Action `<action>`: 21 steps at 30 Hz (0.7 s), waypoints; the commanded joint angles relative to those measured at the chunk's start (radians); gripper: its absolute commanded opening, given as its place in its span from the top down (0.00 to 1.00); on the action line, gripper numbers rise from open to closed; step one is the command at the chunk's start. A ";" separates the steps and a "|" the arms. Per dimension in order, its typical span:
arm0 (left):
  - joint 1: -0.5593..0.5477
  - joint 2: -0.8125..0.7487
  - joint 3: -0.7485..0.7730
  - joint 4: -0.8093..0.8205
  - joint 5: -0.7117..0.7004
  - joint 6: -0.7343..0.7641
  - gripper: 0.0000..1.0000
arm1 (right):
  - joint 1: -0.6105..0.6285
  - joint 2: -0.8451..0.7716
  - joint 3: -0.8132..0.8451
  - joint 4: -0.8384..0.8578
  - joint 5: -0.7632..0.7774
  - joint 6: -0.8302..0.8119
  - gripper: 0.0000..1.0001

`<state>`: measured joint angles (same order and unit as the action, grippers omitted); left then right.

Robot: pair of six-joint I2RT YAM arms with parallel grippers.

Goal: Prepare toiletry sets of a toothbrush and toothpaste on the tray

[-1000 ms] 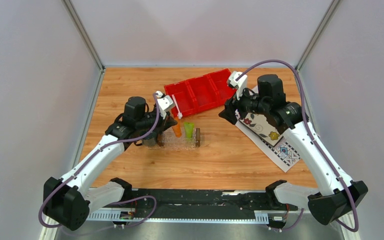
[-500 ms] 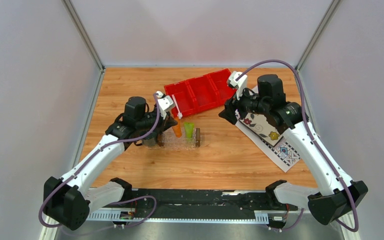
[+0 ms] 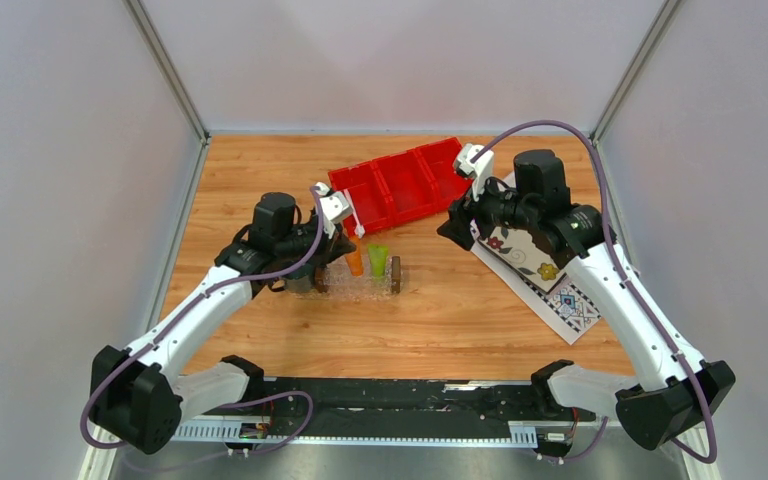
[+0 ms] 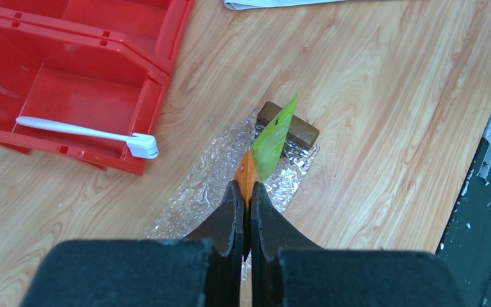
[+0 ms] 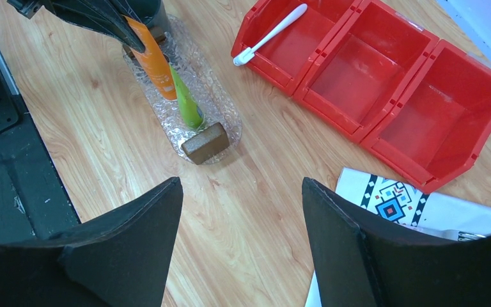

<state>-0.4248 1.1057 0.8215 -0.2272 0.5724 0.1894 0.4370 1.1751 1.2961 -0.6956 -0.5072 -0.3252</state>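
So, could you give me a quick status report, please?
Left gripper shut on orange tube over tray, green tube beside. Right gripper open. Toothbrush across red bin.

Glossy red plastic bin (image 4: 77,46); wood-grain desk (image 4: 390,96); bubbly clear plastic tray (image 4: 198,192) and smooth toothpaste tube (image 4: 246,176) under matt left gripper (image 4: 244,189).

No text or number is legible on the orange toothpaste tube (image 5: 153,61), red bin (image 5: 351,77) or cloth (image 3: 570,300).
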 commanded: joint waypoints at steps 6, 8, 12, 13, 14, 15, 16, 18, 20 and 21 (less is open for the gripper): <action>0.003 0.014 0.011 0.049 0.032 0.027 1.00 | -0.003 0.000 0.003 0.039 -0.014 0.009 0.27; 0.003 0.019 0.005 0.052 0.034 0.027 1.00 | -0.003 0.000 0.003 0.039 -0.016 0.009 0.27; 0.001 0.029 0.001 0.058 0.041 0.030 1.00 | -0.003 0.000 0.003 0.039 -0.016 0.009 0.27; 0.003 0.031 0.001 0.058 0.043 0.030 1.00 | -0.003 0.000 0.003 0.039 -0.016 0.009 0.27; 0.003 0.037 0.001 0.061 0.047 0.030 1.00 | -0.003 0.001 0.003 0.038 -0.016 0.009 0.27; 0.003 0.040 0.002 0.061 0.049 0.028 1.00 | -0.003 0.000 0.003 0.038 -0.016 0.008 0.27; 0.003 0.046 0.002 0.063 0.050 0.028 1.00 | -0.004 0.000 0.003 0.038 -0.016 0.008 0.27; 0.003 0.052 0.005 0.066 0.053 0.027 1.00 | -0.003 0.000 0.003 0.039 -0.016 0.008 0.27; 0.003 0.059 0.005 0.066 0.052 0.030 1.00 | -0.003 0.001 0.002 0.039 -0.016 0.006 0.27; 0.003 0.060 0.005 0.069 0.052 0.030 1.00 | -0.003 0.001 0.002 0.039 -0.016 0.006 0.27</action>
<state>-0.4248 1.1603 0.8215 -0.2176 0.5858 0.1913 0.4370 1.1751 1.2926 -0.6941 -0.5076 -0.3252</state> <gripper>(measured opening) 0.031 0.728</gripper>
